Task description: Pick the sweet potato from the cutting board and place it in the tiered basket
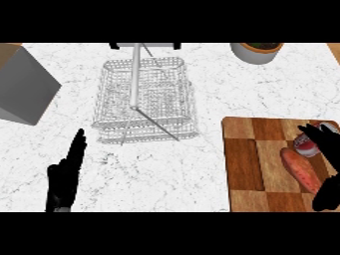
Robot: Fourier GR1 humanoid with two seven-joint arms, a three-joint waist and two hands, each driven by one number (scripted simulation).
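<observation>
Fingers of the right hand spread around — not yet clamped on — the sweet potato, which lies on the cutting board; tiered basket holds nothing — pick and placement both remain.

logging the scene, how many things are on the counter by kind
Cutting board: 1
Sweet potato: 1
Can: 1
Tiered wire basket: 1
Plant pot: 1
Grey box: 1
Total: 6
</observation>
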